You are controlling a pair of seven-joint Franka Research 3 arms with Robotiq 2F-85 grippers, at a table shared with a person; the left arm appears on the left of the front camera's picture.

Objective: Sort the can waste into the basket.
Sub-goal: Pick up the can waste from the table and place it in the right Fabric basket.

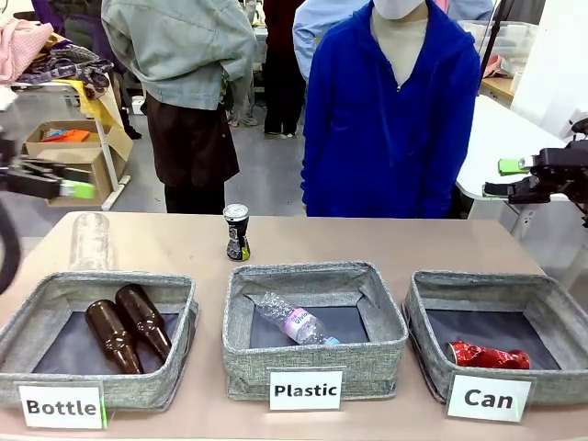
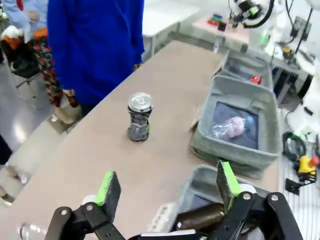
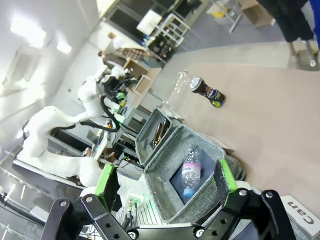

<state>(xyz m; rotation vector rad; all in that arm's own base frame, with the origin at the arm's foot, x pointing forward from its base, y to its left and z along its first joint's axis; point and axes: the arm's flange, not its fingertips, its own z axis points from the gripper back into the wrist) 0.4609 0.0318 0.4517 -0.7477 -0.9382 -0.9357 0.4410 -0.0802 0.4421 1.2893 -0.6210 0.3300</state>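
Red can (image 1: 488,355): 1, in basket (image 1: 551,317) | black can (image 1: 237,231): 1, on table (image 1: 413,243) | left gripper (image 2: 167,182), right gripper (image 3: 165,176): apart

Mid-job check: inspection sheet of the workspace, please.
surface: table, no spills seen.
job's things: black can upright on the table beyond the Plastic bin; red can lying in the Can basket.
clutter: clear bottle upright beyond the Bottle bin; two brown bottles inside it; crushed bottle in Plastic bin.
grippers: left gripper open, empty; right gripper open, empty.
cables: dark leads on the floor past the table's end.
surroundings: person in blue at far side.
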